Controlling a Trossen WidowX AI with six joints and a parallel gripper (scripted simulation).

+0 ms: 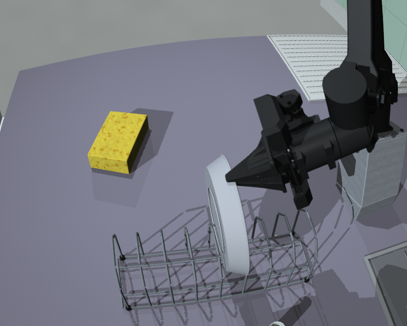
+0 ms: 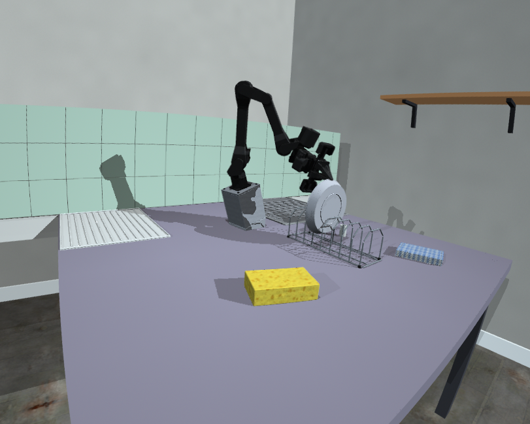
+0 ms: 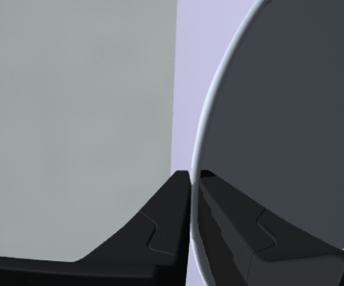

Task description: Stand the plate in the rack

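A white plate (image 1: 227,215) stands on edge, its lower part down between the wires of the wire dish rack (image 1: 211,264) near the rack's middle. My gripper (image 1: 229,178) is shut on the plate's upper rim. In the wrist view the two black fingers pinch the thin rim of the plate (image 3: 279,124). In the exterior view the plate (image 2: 326,206) stands in the rack (image 2: 341,240) toward its end nearer the arm's base. Whether the plate's bottom edge touches the rack's rails is hidden.
A yellow sponge (image 1: 118,141) lies on the counter to the left. The arm's grey base block (image 1: 374,173) stands right of the rack. A ribbed drain mat (image 1: 319,62) lies behind. A folded blue cloth (image 2: 419,253) lies beyond the rack. A flat, grey-framed tray lies at the right edge.
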